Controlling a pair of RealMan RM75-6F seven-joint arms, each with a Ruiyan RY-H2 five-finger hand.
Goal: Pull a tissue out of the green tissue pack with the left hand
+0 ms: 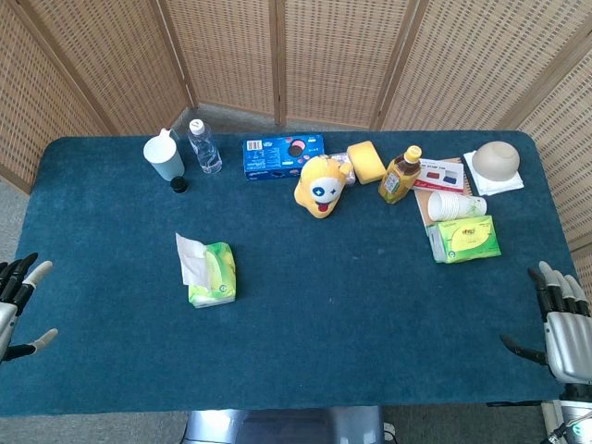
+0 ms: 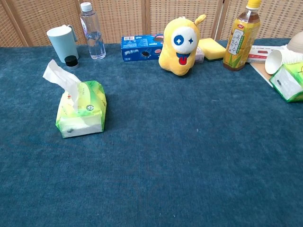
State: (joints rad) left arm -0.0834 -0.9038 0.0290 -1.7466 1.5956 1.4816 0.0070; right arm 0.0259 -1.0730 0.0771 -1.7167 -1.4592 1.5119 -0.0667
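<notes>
A green tissue pack (image 1: 215, 276) (image 2: 82, 110) lies on the blue table left of centre. A white tissue (image 1: 190, 257) (image 2: 60, 77) sticks up out of its far end. My left hand (image 1: 16, 298) hovers at the table's left edge, well left of the pack, fingers spread and holding nothing. At the right edge my right hand (image 1: 561, 316) is also open and empty. Neither hand shows in the chest view.
Along the back stand a pale cup (image 1: 164, 157), a water bottle (image 1: 204, 146), a blue cookie box (image 1: 283, 155), a yellow plush toy (image 1: 321, 185), a sponge (image 1: 366, 161) and a juice bottle (image 1: 400, 175). A second green pack (image 1: 464, 240) and paper cups (image 1: 457, 205) lie at right.
</notes>
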